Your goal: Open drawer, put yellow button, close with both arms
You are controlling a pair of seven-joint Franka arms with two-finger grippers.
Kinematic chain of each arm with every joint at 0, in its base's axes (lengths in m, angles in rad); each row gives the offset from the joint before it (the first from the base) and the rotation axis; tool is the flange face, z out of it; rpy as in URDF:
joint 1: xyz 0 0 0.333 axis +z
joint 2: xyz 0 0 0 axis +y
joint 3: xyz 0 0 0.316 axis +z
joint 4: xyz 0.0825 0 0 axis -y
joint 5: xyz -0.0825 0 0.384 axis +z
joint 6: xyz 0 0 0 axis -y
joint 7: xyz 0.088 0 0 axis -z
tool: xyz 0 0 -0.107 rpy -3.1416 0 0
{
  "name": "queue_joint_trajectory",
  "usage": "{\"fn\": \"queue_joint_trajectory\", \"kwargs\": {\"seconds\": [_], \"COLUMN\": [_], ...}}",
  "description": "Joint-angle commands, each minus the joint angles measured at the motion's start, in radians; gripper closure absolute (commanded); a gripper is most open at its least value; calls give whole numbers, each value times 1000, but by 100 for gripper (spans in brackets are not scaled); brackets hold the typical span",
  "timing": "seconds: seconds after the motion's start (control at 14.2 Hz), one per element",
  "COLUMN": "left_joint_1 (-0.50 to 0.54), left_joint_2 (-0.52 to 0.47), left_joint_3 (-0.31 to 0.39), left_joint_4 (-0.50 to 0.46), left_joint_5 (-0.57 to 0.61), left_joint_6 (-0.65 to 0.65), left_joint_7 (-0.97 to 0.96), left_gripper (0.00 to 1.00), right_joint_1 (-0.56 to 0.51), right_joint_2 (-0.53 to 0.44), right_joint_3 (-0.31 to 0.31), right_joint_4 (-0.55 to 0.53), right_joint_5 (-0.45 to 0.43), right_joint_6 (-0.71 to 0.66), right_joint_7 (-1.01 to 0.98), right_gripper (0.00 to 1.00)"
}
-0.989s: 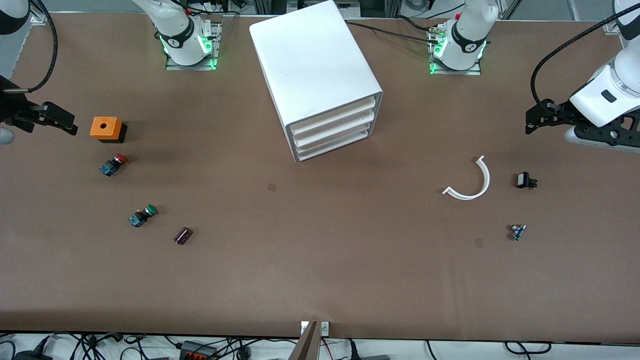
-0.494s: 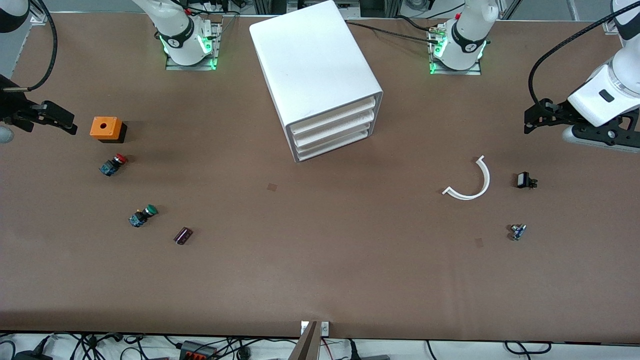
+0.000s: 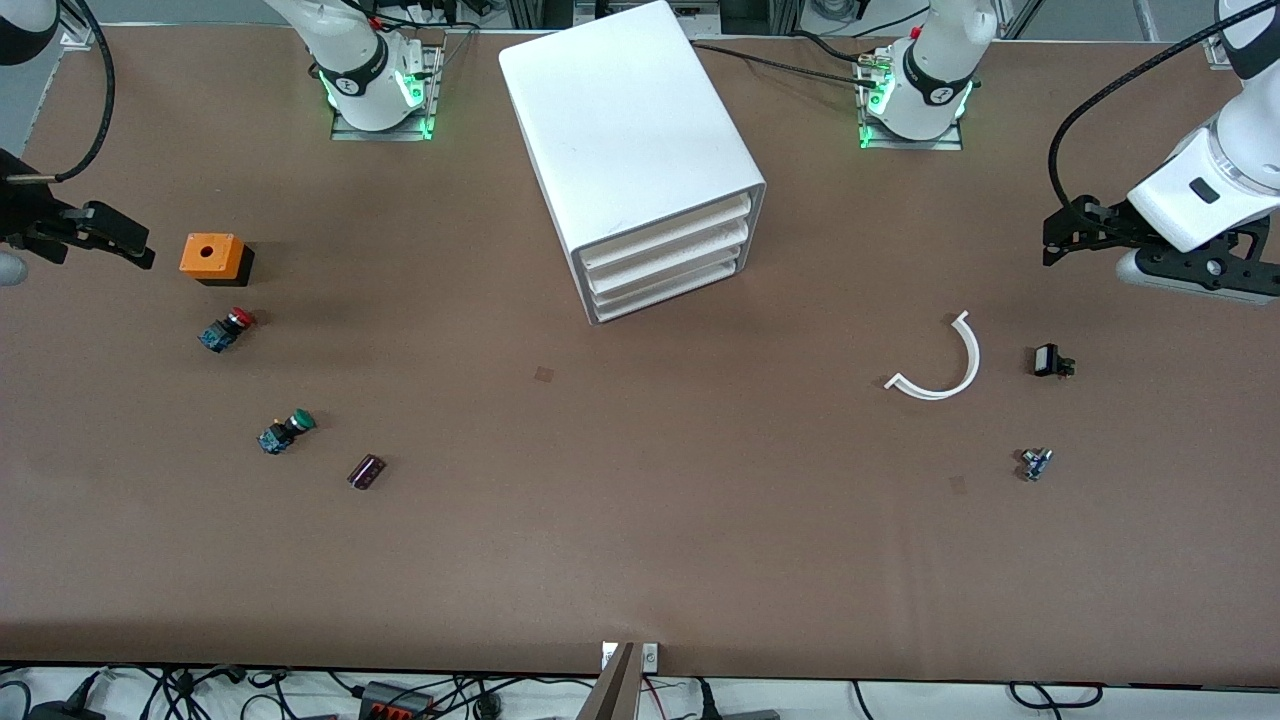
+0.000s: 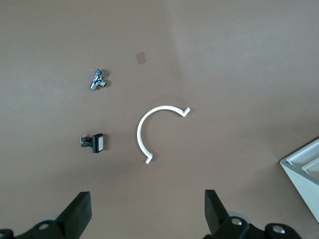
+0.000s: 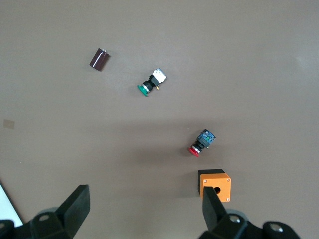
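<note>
Front view, left claw (image 3: pixel 1052 240): is hanging spread open and empty over the left arm's end of the table (image 3: pixel 640 560).
Front view, right claw (image 3: pixel 135 248): is hanging released and empty over the right arm's end, just beside the yellow button (image 3: pixel 212 256).
Front view, drawer (image 3: pixel 668 231): is sitting shut as the uppermost of three in the white cabinet (image 3: pixel 620 120), well apart from both claws. Its front is facing the camera and slanting toward the left arm's end, so the left claw is judged the nearer one and better lined up for the pull.
Front view, yellow button: is lying on the table near the right claw.
Front view, count: one red-capped switch (image 3: pixel 226 329), one green-capped switch (image 3: pixel 286 431), one dark cylinder (image 3: pixel 366 471), one white arc (image 3: pixel 940 362), one black block (image 3: pixel 1049 361), one small metal part (image 3: pixel 1035 463).
Left wrist view: the fingers are standing wide apart. The arc, black block and metal part are lying past them, and a corner of the cabinet is showing at the edge.
Right wrist view: the fingers are standing wide apart with nothing between. The yellow button is lying closest, then the red switch, the green switch and the cylinder.
</note>
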Motion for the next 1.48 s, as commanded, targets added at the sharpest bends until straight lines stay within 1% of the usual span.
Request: {"fn": "queue_joint_trajectory", "kwargs": {"seconds": [0.0,1.41], "left_joint_1": [-3,-3], "left_joint_2": [-12,-12], "left_joint_3": [2,2], "left_joint_4": [6,6], "left_joint_5": [-7,-7], "left_joint_6": [-19,-20], "left_joint_7": [9,8], "left_gripper": [0,0], "right_joint_1": [4,13], "right_joint_2": [-19,-13], "right_joint_3": [6,8], "right_joint_4": [-19,-19], "right_joint_5": [-5,-3], "right_joint_6": [2,16], "right_joint_7": [9,12], "right_gripper": [0,0]}}
